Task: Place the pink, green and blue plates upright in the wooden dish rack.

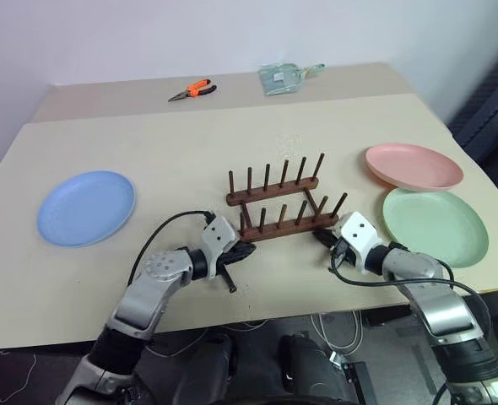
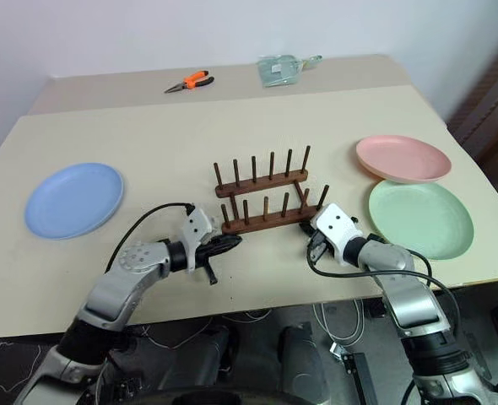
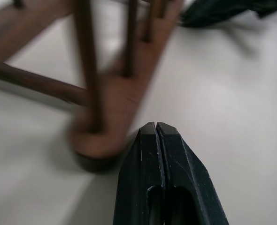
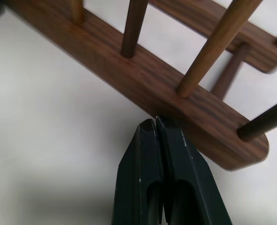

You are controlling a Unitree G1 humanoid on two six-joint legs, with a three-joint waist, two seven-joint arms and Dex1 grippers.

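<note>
The beige table [image 1: 232, 152] carries a pale mint green round plastic plate [image 1: 435, 224] at the right edge, a salmon pink plate [image 1: 414, 165] just behind it, and a light blue plate [image 1: 86, 207] far left, all lying flat. The small dark brown wooden dish rack [image 1: 284, 202] stands mid-table, empty. The left gripper [image 3: 156, 129] is clenched on nothing beside the rack's near bar end. The right gripper [image 4: 155, 123], likewise clenched, has its tips against that bar; the wrist view shows this contact. Orange-handled pliers [image 1: 193, 89] lie far back.

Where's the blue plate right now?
The blue plate lies flat on the table's left side in the head views, apart from the wooden dish rack and the left gripper.
</note>
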